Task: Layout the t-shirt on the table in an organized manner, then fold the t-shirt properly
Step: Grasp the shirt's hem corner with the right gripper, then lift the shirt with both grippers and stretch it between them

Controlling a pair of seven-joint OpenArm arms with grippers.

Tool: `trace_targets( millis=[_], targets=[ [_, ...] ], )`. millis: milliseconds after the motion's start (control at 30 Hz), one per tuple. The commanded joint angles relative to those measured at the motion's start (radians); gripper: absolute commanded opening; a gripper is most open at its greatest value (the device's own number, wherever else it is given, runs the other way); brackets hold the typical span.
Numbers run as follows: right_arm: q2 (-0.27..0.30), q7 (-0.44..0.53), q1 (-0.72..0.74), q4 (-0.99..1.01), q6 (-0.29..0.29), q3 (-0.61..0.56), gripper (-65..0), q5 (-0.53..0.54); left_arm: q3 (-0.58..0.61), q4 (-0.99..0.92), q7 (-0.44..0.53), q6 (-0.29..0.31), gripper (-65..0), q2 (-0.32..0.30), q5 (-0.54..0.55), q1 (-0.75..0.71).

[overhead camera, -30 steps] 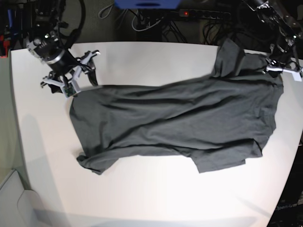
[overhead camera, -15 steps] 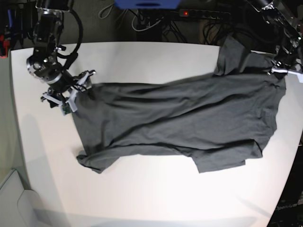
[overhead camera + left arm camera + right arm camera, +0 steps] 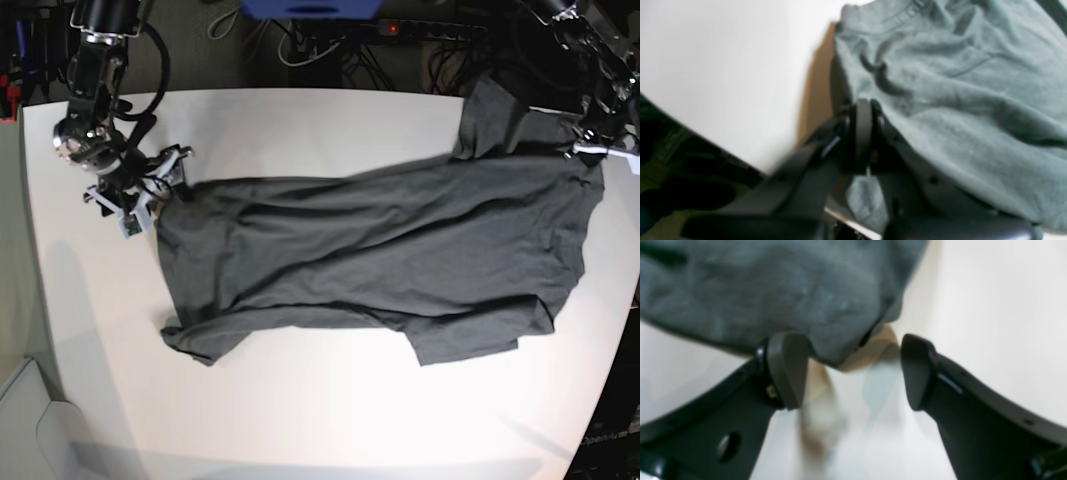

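Note:
The dark grey t-shirt [image 3: 380, 250] lies spread and wrinkled across the white table [image 3: 300, 420], one sleeve raised at the far right. My left gripper [image 3: 592, 148] holds the shirt's far right edge. In the left wrist view this gripper [image 3: 863, 133] is shut, with the cloth's edge pinched between the fingertips. My right gripper [image 3: 150, 195] sits at the shirt's far left corner. In the right wrist view it [image 3: 853, 370] is open, and the cloth corner [image 3: 840, 350] hangs just ahead of the gap between its fingers [image 3: 786, 366].
Cables and a power strip [image 3: 430, 30] run behind the table's back edge. The table's right edge [image 3: 625, 290] passes close below my left gripper. A pale grey surface [image 3: 25, 420] sits beyond the table's front left corner.
My right gripper has come down at the shirt's left corner. The left gripper shifted slightly right with the cloth.

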State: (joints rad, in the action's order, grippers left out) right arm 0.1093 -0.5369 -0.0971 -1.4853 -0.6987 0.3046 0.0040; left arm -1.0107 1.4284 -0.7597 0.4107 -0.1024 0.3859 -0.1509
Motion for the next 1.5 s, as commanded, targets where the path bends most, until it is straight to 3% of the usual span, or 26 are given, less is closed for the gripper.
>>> trace_targets(
  millis=[0, 200, 267, 333, 433, 500, 567, 800, 933, 1033, 1133, 1300, 1333, 1467],
  targets=[
    [0.005, 0.013, 0.012, -0.013, 0.001, -0.006, -20.3, 0.008, -0.003, 0.018, 0.018, 0.003, -64.7, -0.020, 0.011, 0.003],
    [-0.016, 0.013, 0.029, -0.016, 0.001, -0.041, -21.4, 0.008, -0.003, 0.018, 0.018, 0.004, -64.7, -0.020, 0.011, 0.000],
    [-0.033, 0.013, 0.032, -0.018, 0.001, -0.041, -25.2, 0.009, -0.003, 0.018, 0.018, 0.006, -64.7, -0.016, 0.011, 0.000],
    [-0.053, 0.011, 0.046, -0.018, 0.001, -0.043, -31.5, 0.009, -0.003, 0.018, 0.018, 0.006, -64.7, -0.015, 0.011, 0.000],
    [-0.079, -0.001, 0.053, -0.036, 0.001, -0.048, -46.5, 0.006, -0.003, 0.018, 0.010, 0.006, -64.7, -0.015, 0.011, 0.000],
    [-0.089, -0.001, 0.032, -0.096, 0.001, -0.048, -56.8, 0.004, -0.003, 0.019, 0.009, 0.006, -64.7, -0.015, 0.018, -0.005],
    [-0.102, -0.016, 0.001, -0.180, 0.001, -0.048, -63.0, 0.004, -0.004, 0.036, 0.009, 0.006, -64.7, -0.015, 0.020, -0.019],
    [-0.115, -0.105, -0.105, -0.518, 0.001, -0.048, -63.7, 0.011, -0.004, 0.257, 0.006, 0.009, -64.7, 0.042, 0.023, -0.088],
    [-0.130, -0.168, -0.106, -0.553, 0.001, -0.045, -63.7, 0.011, -0.004, 0.377, 0.006, 0.009, -64.7, 0.071, 0.032, -0.115],
    [-0.127, -0.179, -0.109, -0.555, 0.001, -0.045, -63.7, 0.037, -0.004, 0.461, 0.006, 0.009, -64.7, 0.077, 0.106, -0.154],
    [-0.090, -0.179, -0.122, -0.559, 0.001, -0.046, -63.7, 0.126, -0.004, 0.521, 0.006, 0.009, -64.7, 0.065, 0.226, -0.189],
    [-0.059, -0.219, -0.023, -0.556, 0.001, -0.043, -63.7, 0.224, 0.003, 0.538, 0.006, -0.003, -64.7, -0.035, 0.359, -0.160],
    [-0.061, -0.248, 0.018, -0.553, 0.001, -0.040, -63.7, 0.224, 0.006, 0.535, 0.004, -0.012, -64.7, -0.046, 0.362, -0.128],
    [-0.099, -0.397, 0.231, -0.496, 0.001, -0.011, -63.7, 0.225, 0.066, 0.432, -0.080, -0.175, -64.7, -0.073, 0.324, 0.075]
  ],
)
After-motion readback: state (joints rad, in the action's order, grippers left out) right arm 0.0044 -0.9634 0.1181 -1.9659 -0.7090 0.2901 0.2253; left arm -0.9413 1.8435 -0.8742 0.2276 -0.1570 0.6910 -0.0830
